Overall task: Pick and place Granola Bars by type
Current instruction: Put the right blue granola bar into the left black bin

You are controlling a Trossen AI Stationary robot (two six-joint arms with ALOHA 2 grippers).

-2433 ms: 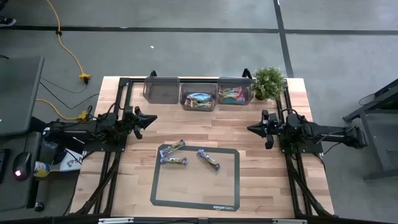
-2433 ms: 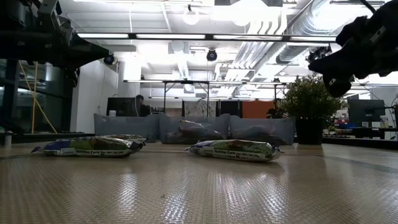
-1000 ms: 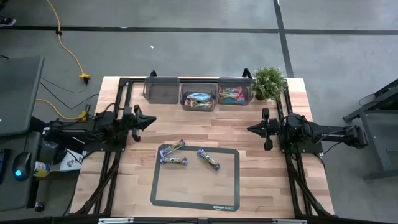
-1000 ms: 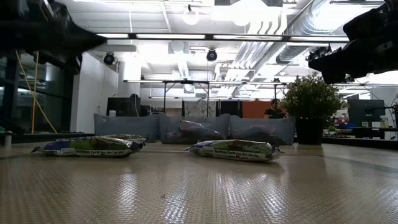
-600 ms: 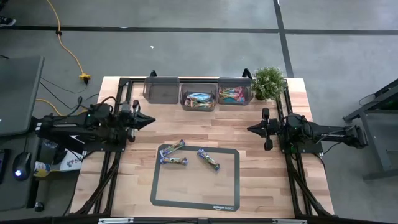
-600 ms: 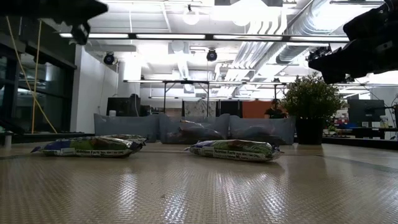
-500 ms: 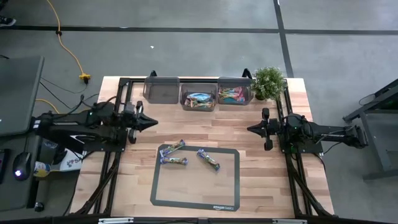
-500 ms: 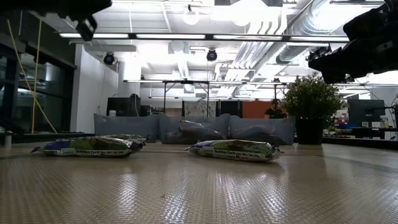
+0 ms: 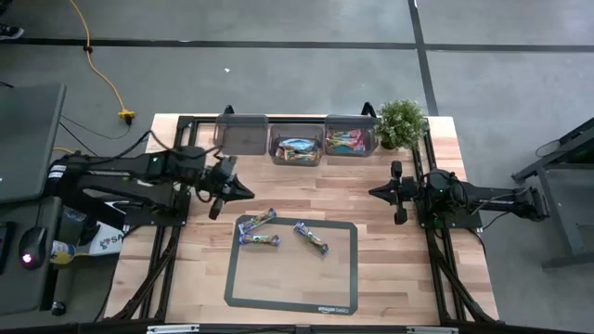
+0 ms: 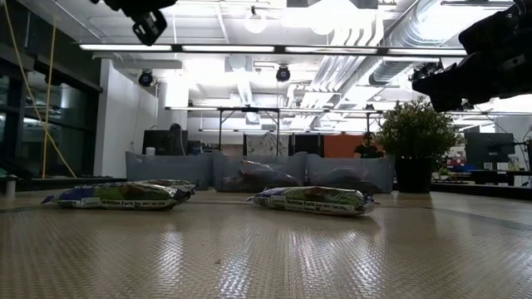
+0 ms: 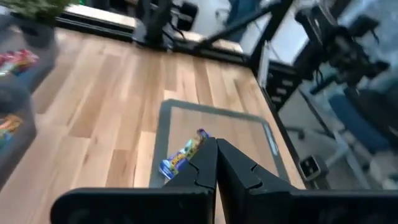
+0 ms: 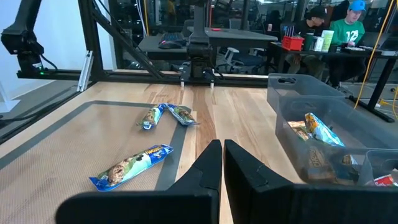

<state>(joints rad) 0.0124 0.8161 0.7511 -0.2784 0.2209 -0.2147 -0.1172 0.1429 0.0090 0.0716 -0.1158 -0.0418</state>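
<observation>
a: granola bars [image 9: 311,237], three left on the grey mat [image 9: 339,278]. two lie crossed at its far-left corner, one sits just right of them. rest already sorted in the middle bin [image 9: 296,149] and right bin [image 9: 350,142]. left bin [image 9: 241,135] looks empty.

b: grippers?

a: left gripper [image 9: 239,192] hangs above the wood just beside the mat's far-left corner, fingers pressed together, holding nothing. right gripper [image 9: 375,193] waits well off to the right, also closed and empty.

b: so which step?

a: looks like the approach for the next pick. next it'd need to spread the fingers, come down over one of the crossed bars [image 9: 259,220], grab only that one.

b: risk?

a: snagging both where they overlap.
</observation>
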